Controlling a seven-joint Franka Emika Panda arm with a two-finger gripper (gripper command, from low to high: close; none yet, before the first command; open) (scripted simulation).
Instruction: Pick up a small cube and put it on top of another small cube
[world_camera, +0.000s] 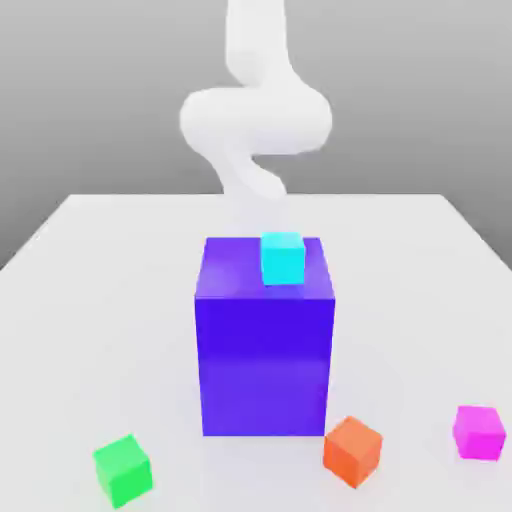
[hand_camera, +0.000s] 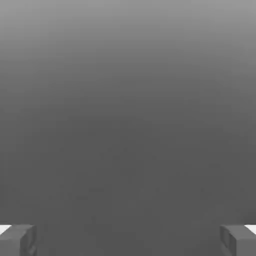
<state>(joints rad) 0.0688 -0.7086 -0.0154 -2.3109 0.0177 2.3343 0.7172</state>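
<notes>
Gripper (hand_camera: 128, 241) spread wide, jaws released and holding nothing — two grey fingertips (hand_camera: 18, 240) far apart at opposite edges of the hand view, plain grey ground between them. White arm (world_camera: 256, 120) curled above the far side of the table (world_camera: 90, 260), well behind the cubes in the exterior view. No cube between the jaws.

Cyan cube (world_camera: 282, 257) sitting on top of a tall blue block (world_camera: 265, 345), nearer the block's near edge — below and in front of the arm, apart from it. Around the block's base, on the table and further still from the jaws: green cube (world_camera: 123, 469) toward the exterior view's left, orange cube (world_camera: 353, 450) just beside the block's near corner, magenta cube (world_camera: 478, 432) toward the exterior view's right. All three small cubes resting flat, separate, none stacked on another.
</notes>
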